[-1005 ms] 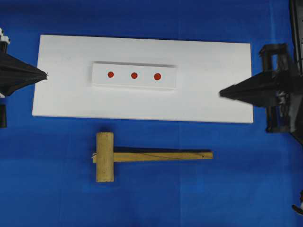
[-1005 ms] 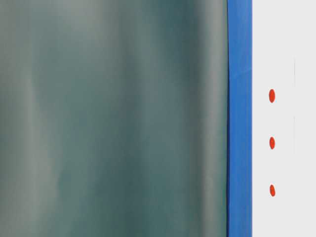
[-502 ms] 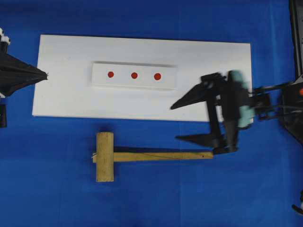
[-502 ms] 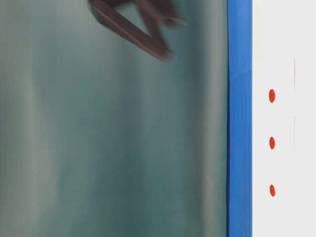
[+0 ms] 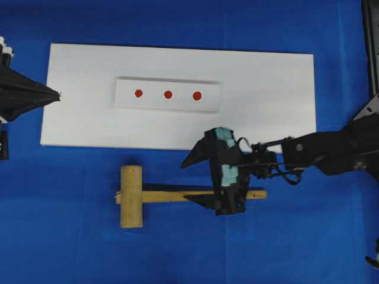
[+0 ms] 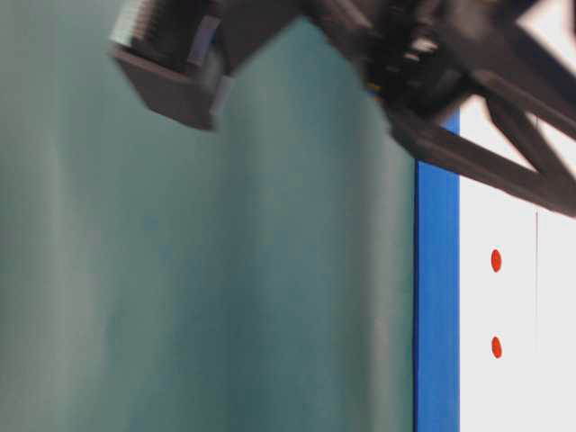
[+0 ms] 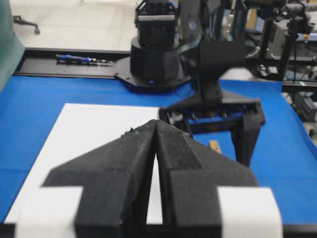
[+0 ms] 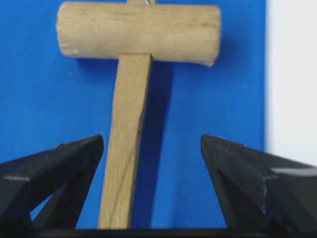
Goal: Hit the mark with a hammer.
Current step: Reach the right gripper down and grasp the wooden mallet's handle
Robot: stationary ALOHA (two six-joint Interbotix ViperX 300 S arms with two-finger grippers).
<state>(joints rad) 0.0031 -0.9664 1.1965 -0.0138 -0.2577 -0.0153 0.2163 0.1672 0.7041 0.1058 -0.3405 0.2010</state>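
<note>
A: Where is the hammer (image 5: 177, 196) lying?

B: Flat on the blue cloth (image 5: 71, 248), just on the near side of the white board (image 5: 266, 77). Its thick cylindrical head sits to the left and the flat handle runs off to the right.

A: And the right gripper (image 5: 201, 179)?

B: It stands over the handle's right half with its jaws spread wide. In the overhead view one finger (image 5: 195, 155) points left over the board's near edge, the other lies along the handle. From the right wrist camera the handle (image 8: 126, 148) rises between the two black fingertips, much closer to the left one, and I cannot tell whether that one touches the wood. Nothing is clamped.

A: The marks?

B: Three red dots (image 5: 167, 94) in a row on a raised white strip (image 5: 210, 103), on the far side of the hammer head and well apart from it.

A: What about the left gripper (image 5: 57, 93)?

B: Pressed shut on nothing; the left wrist view shows the two foam-black fingers (image 7: 124, 163) meeting at a point. It hangs at the board's left edge, far from the hammer.
</note>
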